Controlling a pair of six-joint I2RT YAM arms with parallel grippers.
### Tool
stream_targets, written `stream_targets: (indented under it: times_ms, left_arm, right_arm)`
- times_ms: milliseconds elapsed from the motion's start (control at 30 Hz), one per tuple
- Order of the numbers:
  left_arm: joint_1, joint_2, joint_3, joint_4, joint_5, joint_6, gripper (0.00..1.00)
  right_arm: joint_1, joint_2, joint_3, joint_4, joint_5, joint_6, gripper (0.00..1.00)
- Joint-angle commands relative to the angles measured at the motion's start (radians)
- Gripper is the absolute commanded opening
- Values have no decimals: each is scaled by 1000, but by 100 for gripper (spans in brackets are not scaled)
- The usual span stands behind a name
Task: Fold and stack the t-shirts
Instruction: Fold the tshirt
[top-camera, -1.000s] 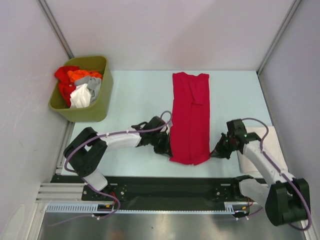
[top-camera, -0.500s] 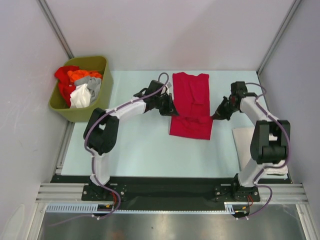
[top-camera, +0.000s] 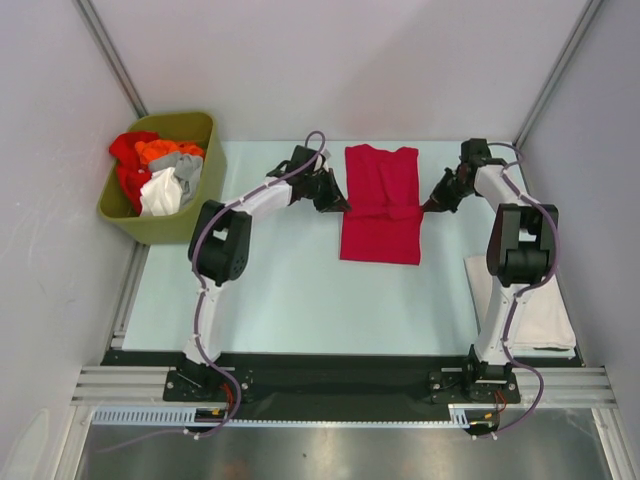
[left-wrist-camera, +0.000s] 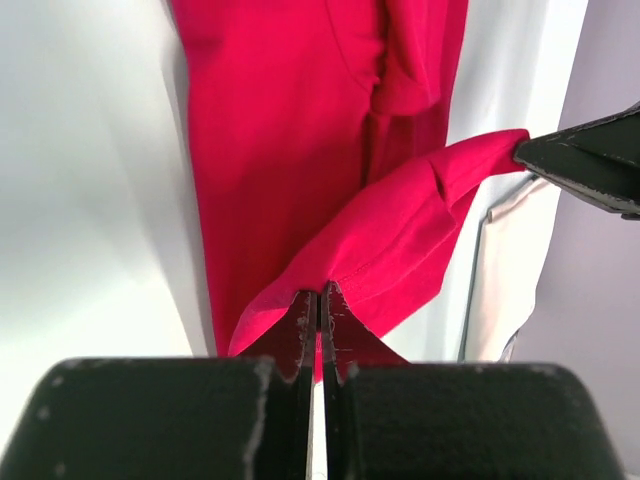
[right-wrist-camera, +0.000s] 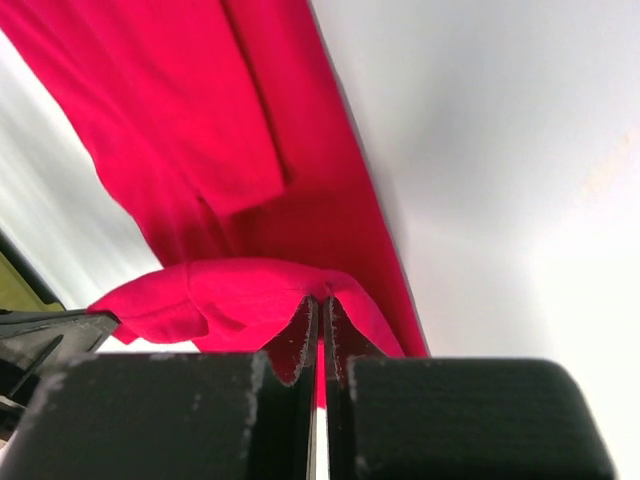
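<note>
— Top external view: where is the red t-shirt (top-camera: 380, 205)?

— On the table (top-camera: 280, 290), toward 12 o'clock, its length running from far to near. The near part is doubled back over the rest, so the near end is a fold.

— And your grippers?

— My left gripper (left-wrist-camera: 318, 300) is pinched tight on one corner of the turned-over hem, at the shirt's 9 o'clock side. My right gripper (right-wrist-camera: 320, 305) is closed just as tight on the other corner, at 3 o'clock. In the left wrist view the hem hangs as a raised band between the two, with the flat layer beneath it.

— The other shirts?

— A heap of t-shirts (top-camera: 155, 175), red, orange, grey and white, sits in the green bin (top-camera: 195, 228) at 10 o'clock, on the table's far left corner. An off-white t-shirt (top-camera: 540, 320) lies flat at 4 o'clock, beside my right arm.
</note>
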Motion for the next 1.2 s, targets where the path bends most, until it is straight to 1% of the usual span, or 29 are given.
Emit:
stream_targets:
  times_ms: [0, 333, 400, 433, 467, 500, 533, 567, 600, 633, 667, 733, 767, 800, 833, 867, 900, 933, 967, 1000, 1033, 1100, 1133, 1167]
  left_arm:
    - [8, 25, 67, 10, 32, -38, 0]
    - [16, 80, 101, 21, 39, -63, 1]
    - [20, 86, 107, 15, 23, -57, 4]
    - [22, 89, 113, 10, 16, -46, 11]
    - [30, 100, 129, -8, -6, -30, 15]
    - [34, 106, 185, -81, -26, 28, 19]
    - [37, 111, 218, -124, -47, 65, 24]
    - [45, 109, 247, -166, -75, 139, 34]
    - [47, 83, 274, -230, -127, 170, 38]
    - [48, 62, 272, -252, -159, 196, 42]
    - [48, 28, 261, -269, -187, 242, 48]
    - [47, -75, 180, -277, -231, 273, 50]
    - [43, -105, 119, -277, -234, 291, 50]
    - [37, -157, 86, -275, -219, 300, 50]
    - [24, -179, 57, -273, -209, 307, 50]
    - [13, -199, 1, -272, -199, 317, 49]
    - [4, -219, -30, -266, -192, 317, 49]
    - [-18, -256, -66, -254, -181, 305, 49]
    - [-25, -276, -137, -237, -170, 294, 48]
    - [-35, -294, -173, -190, -161, 281, 48]
    - [-48, -319, -205, -163, -141, 267, 48]
    - [-58, -328, -267, -102, -113, 227, 48]
    - [-59, -331, -285, -71, -72, 209, 48]
    - [-58, -324, -304, -33, -38, 154, 48]
  right_arm:
    - [-8, 43, 73, -27, -21, -18, 0]
    - [-18, 118, 140, -36, -52, -18, 0]
    - [-22, 127, 151, -24, -63, -20, 2]
    - [-31, 144, 156, -16, -70, -32, 5]
    - [-36, 156, 166, -12, -79, -44, 8]
    - [-42, 172, 209, -12, -69, -62, 19]
    - [-51, 185, 241, -31, -52, -85, 24]
    - [-59, 216, 283, -59, -37, -120, 27]
    - [-67, 224, 350, -115, -23, -131, 32]
    - [-71, 222, 372, -136, -12, -139, 34]
    - [-76, 192, 375, -145, 5, -153, 40]
    - [-70, 140, 349, -176, 61, -167, 44]
    - [-52, 79, 326, -179, 81, -167, 44]
    - [-33, 37, 242, -165, 109, -165, 43]
    - [-15, 0, 198, -151, 120, -158, 43]
    - [29, -71, 141, -134, 158, -148, 43]
    - [77, -106, 92, -93, 195, -147, 44]
    - [111, -135, -6, -72, 242, -144, 45]
    - [151, -165, -52, -44, 290, -141, 47]
    - [213, -202, -92, 14, 374, -121, 50]
    - [244, -213, -150, 36, 419, -107, 52]
    - [301, -210, -179, 76, 491, -69, 56]
    - [317, -206, -182, 86, 506, -69, 57]
    - [330, -198, -179, 97, 516, -73, 60]
